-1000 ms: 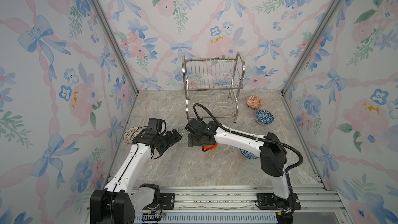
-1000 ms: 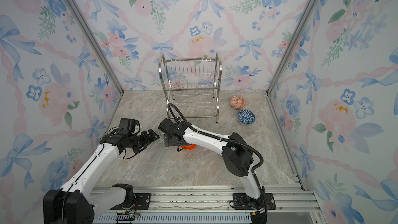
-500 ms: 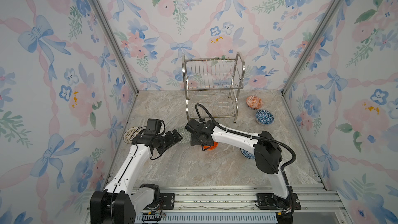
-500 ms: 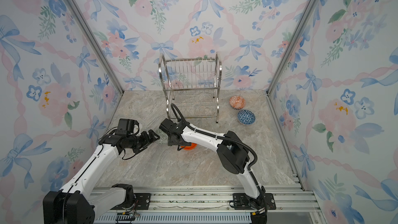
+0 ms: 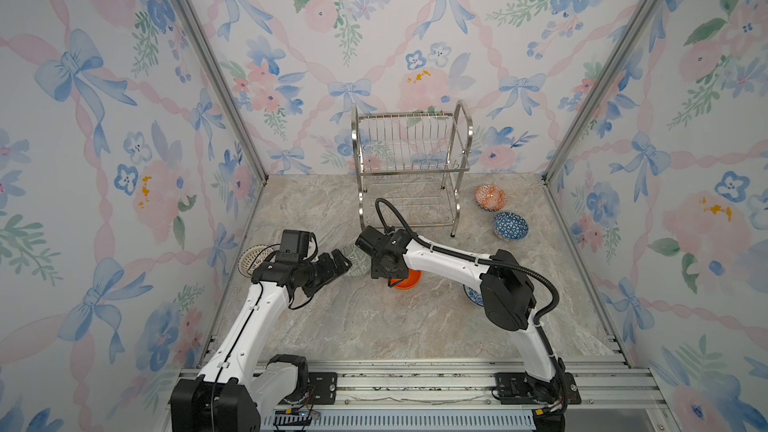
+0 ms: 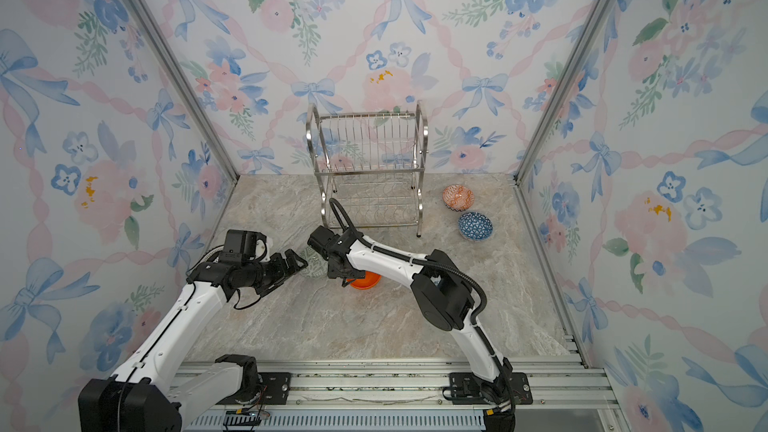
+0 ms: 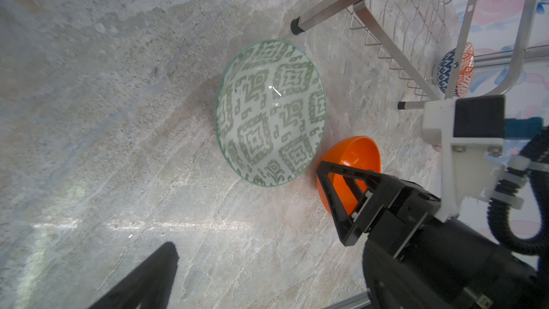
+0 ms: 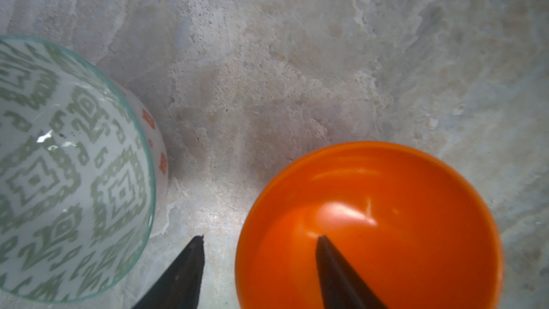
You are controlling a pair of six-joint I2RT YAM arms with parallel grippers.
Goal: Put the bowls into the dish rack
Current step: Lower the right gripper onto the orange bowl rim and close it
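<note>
The plain orange bowl [image 8: 386,218] sits on the marble floor next to the green-white bowl [image 8: 68,173]. My right gripper [image 8: 260,239] straddles the orange bowl's near rim, one finger inside, one outside, jaws still apart but closing. In both top views it points down onto the orange bowl [image 5: 405,280] [image 6: 365,280]. My left gripper [image 5: 341,261] hovers open just left of the green-white bowl [image 5: 357,261], holding nothing. The dish rack [image 5: 411,168] stands at the back with nothing on its shelves.
A white lattice bowl [image 5: 253,257] lies by the left wall behind my left arm. An orange-red patterned bowl [image 5: 491,197] and a dark-blue triangle bowl [image 5: 510,226] sit right of the rack. A blue-white floral bowl [image 5: 471,297] peeks from under my right arm.
My right gripper's jaws have narrowed around the orange bowl's rim. The left arm and all the bowls have stayed put.
</note>
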